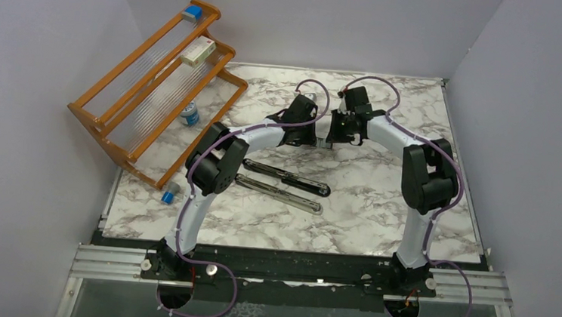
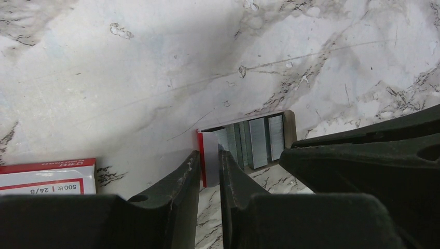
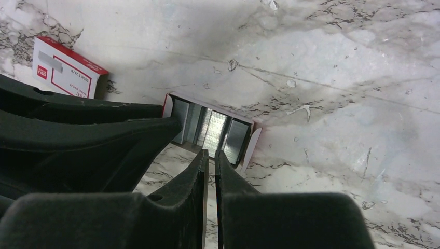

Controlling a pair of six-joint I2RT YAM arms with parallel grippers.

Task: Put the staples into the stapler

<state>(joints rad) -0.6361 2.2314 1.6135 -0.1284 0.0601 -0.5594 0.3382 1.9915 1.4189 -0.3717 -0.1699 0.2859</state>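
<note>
Wooden rack (image 1: 130, 60) at the tabletop's (image 1: 380, 212) far-left corner holds a cream-white box (image 1: 198, 52) and blue block (image 1: 192, 13); a blue-capped bottle (image 1: 170, 192) by the left edge.

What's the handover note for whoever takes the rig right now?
Left gripper: part open around the white end flap of the small red-edged card tray.
Right gripper: jaws nearly together at the tray's near edge; cannot tell if a strip is pinched.
Silver-grey metal staple strips: in the tray, far centre of the marble table.
Slim black stapler: lying open nearer the bases, untouched.
Red-and-white packet sleeve: beside the tray.
Done: tray out, stapler open. Left: load a strip, close.
</note>
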